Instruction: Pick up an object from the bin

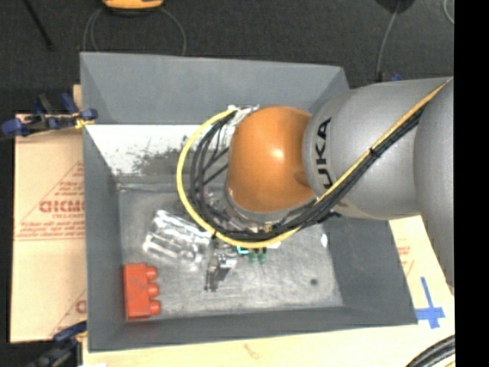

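Observation:
My gripper [215,272] hangs low over the bin floor, just under the arm's orange cover, near the middle of the bin. A clear plastic piece with ribbed, tube-like shapes [172,237] lies just to its left, its right end next to the gripper. Whether the two touch, I cannot tell. A red-orange toy block with round studs [140,290] rests in the bin's front left corner, well apart from the gripper. A small green thing [257,255] peeks out below the cover, to the right of the gripper.
The arm and its orange cover with looped cables hide the middle and back right of the bin. A small white bit [324,241] lies on the floor at the right. Bare floor runs along the front between the block and the right wall.

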`<move>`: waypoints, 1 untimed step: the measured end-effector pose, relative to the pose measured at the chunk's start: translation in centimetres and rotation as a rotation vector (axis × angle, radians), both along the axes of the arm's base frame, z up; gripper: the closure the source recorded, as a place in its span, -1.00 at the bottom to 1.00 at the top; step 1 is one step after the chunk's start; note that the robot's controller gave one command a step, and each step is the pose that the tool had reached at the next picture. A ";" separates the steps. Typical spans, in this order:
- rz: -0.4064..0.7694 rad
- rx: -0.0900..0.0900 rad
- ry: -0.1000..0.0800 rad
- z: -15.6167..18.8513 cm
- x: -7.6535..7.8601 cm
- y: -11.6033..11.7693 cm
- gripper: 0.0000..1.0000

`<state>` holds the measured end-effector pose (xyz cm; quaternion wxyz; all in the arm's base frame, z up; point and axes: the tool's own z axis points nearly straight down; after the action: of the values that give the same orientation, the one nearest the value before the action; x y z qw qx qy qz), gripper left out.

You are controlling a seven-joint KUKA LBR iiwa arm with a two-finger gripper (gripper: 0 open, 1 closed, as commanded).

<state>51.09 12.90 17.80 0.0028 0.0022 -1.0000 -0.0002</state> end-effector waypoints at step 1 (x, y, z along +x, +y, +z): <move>-0.080 0.000 -0.011 -6.7 3.3 -0.5 -1.00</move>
<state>54.40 12.37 11.13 -0.0029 -0.0381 -0.9993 -0.0004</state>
